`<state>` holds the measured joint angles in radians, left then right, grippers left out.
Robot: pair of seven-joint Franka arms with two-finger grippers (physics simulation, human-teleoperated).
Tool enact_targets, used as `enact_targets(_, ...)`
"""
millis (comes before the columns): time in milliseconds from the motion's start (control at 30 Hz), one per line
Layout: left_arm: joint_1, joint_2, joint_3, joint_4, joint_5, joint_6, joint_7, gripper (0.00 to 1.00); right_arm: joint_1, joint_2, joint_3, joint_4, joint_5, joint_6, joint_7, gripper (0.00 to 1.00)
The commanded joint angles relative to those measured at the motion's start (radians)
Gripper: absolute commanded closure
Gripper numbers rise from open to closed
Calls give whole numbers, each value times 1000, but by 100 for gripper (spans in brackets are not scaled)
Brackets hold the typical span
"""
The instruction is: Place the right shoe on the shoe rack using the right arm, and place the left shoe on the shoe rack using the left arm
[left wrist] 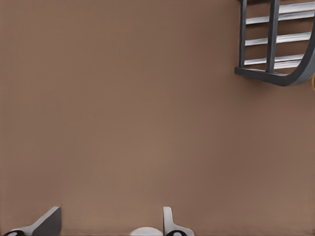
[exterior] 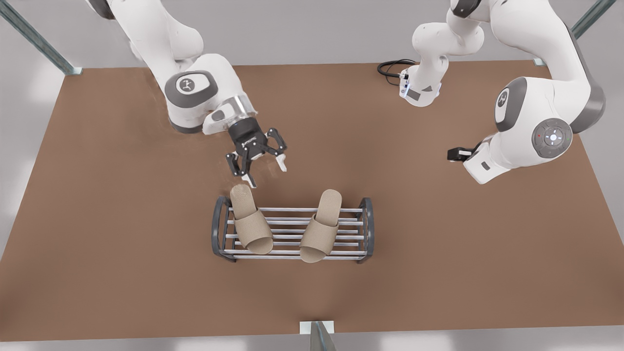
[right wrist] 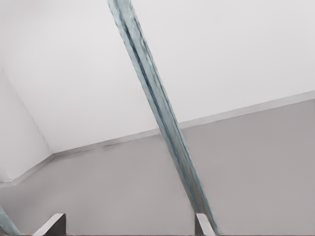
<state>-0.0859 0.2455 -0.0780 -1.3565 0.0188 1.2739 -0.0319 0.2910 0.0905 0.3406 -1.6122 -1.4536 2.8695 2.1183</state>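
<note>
Brown desk [exterior: 122, 219] is spread under the whole scene, with pale walls behind. At its middle the shoe rack [exterior: 366, 229] is set, its silver bars running along the front view's left-right line.

Both slippers are seen lying on the bars. The left shoe [exterior: 251, 224], judged so from its place by the left arm, is laid at the end toward the front view's left. The right shoe [exterior: 321, 226] is laid nearer the other end, and a gap is left between them. Each long axis is turned across the bars, heel to the far side and toe to the near side, and the toes are angled slightly toward each other. Both heels are carried a little past the rear bar.

The left end effector [exterior: 256, 168] is held just beyond the left shoe's heel on the far side, apart from it, with its fingers spread wide and nothing gripped. In the left wrist view bare desk [left wrist: 123, 98] and one end frame of the shoe rack [left wrist: 275, 73] are shown.

The right end effector [exterior: 456, 154] is parked well apart, toward the front view's right, and is turned sideways. Its fingertips [right wrist: 54, 222] are seen wide apart and empty against a wall and a metal strut [right wrist: 157, 108].

Placement is judged complete, so only a clear retreat away from the heel is called for from the nearer left arm.
</note>
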Motion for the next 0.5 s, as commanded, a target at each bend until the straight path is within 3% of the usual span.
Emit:
enact_targets(0, 0, -2, 0, 0, 0, -16, -109, 0, -145, -32, -267, 120, 1380, -1228, -1908, 0)
enact_targets(33, 0, -2, 0, 0, 0, -16, -111, 0, -101, -38, -388, 72, 1401, -1247, -2028, 0)
enact_targets(133, 0, -3, 0, 0, 0, -16, -111, 0, -116, -34, -506, 2, 1400, -1207, -2068, 0)
enact_targets(233, 0, -6, 0, -1, 0, -16, -111, 0, -162, -34, -520, -52, 1405, -1182, -2106, 0)
enact_targets(300, 0, -6, 0, -3, -2, -16, -111, 0, -256, -31, -442, -104, 1403, -1107, -2152, 0)
enact_targets(467, 0, -2, 0, -3, -2, -16, -111, 0, -311, 37, -396, -14, 1412, -1168, -2120, 0)
